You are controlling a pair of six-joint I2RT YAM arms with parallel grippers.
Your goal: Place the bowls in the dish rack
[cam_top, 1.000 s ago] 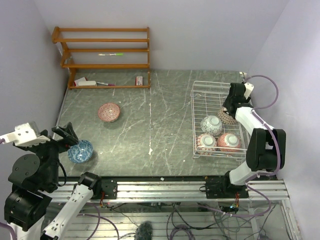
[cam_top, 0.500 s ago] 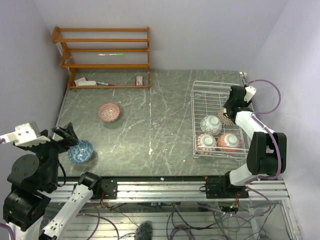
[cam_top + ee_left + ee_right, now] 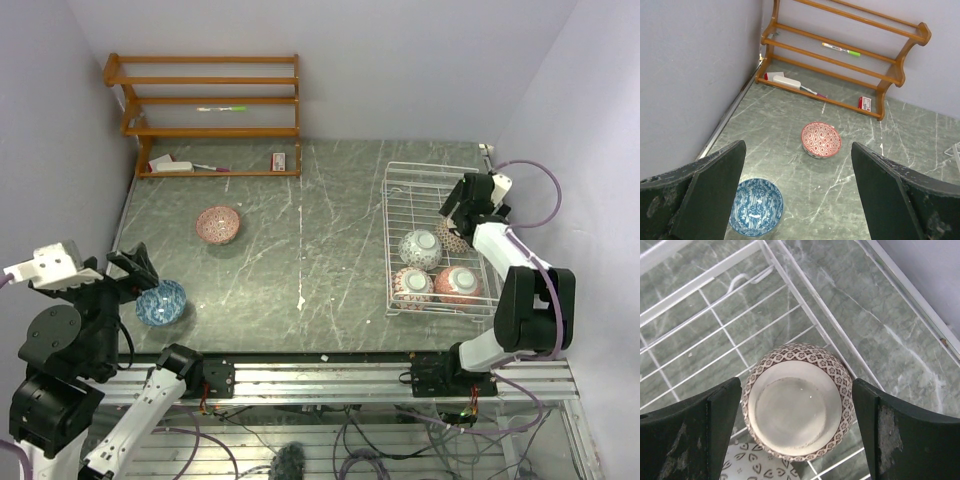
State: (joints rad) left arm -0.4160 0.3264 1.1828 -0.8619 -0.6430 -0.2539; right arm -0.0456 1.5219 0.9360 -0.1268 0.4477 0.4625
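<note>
Brown-patterned bowl (image 3: 796, 401), right gripper (image 3: 796, 385) spread above

The rack (image 3: 415, 190) is bare wire in its far half; four bowls (image 3: 422, 248) crowd its near half. Open table (image 3: 320, 250) spans the middle. At left sit a red bowl (image 3: 217, 224) and a blue bowl (image 3: 160, 302), with a wooden shelf (image 3: 210, 100) behind them.

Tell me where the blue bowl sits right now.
In the top view, the blue bowl sits at the near-left corner of the table, nearer and left of the red bowl.
</note>
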